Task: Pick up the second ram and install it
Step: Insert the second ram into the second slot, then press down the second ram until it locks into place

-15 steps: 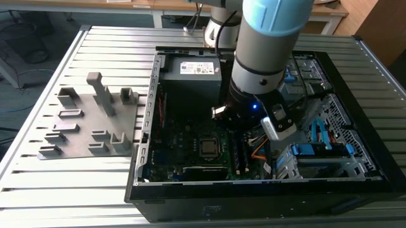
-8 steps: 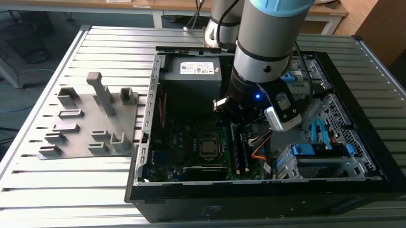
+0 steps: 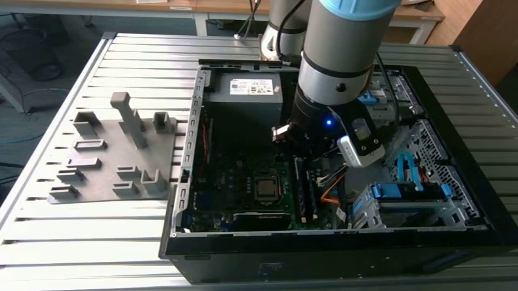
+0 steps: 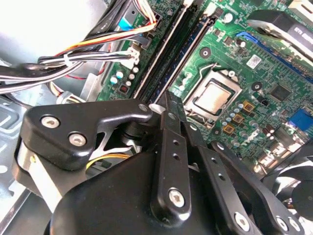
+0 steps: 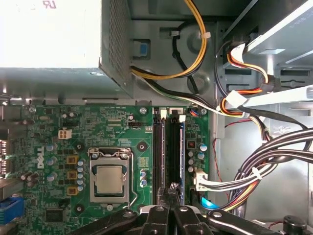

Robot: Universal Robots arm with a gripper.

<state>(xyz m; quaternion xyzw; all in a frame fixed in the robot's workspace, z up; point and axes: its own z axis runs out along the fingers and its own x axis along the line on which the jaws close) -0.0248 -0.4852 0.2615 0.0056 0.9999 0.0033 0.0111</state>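
The gripper (image 5: 171, 192) is down inside the open case (image 3: 340, 242), its fingers drawn together to a narrow point with nothing visible between them. The tips are over the middle stretch of the two memory slots, which run away from them in both directions across the board (image 5: 122, 132). The ram (image 5: 174, 152) appears to be a dark strip already standing in the blue-edged slot directly ahead of the fingertips, with a similar strip in the slot just beside it. Whether the tips touch its edge or hang just above it I cannot tell. I judge this to be the seating step: the pick-up is done and the stick is being pressed home, not carried. Any further push would call for straight downward pressure along the stick's top edge, kept off the neighbouring slot, until the end clips close. The processor socket (image 5: 111, 178) lies to one side of the gripper. A thick bundle of cables (image 5: 254, 166) lies on the other side, near enough to be minded. The power supply (image 5: 49, 34) sits beyond one end of the slots. The case lies on a ribbed metal table (image 3: 81, 242), with a grey tray (image 3: 113, 157) well apart from the gripper, outside the case. Wooden desks stand behind.
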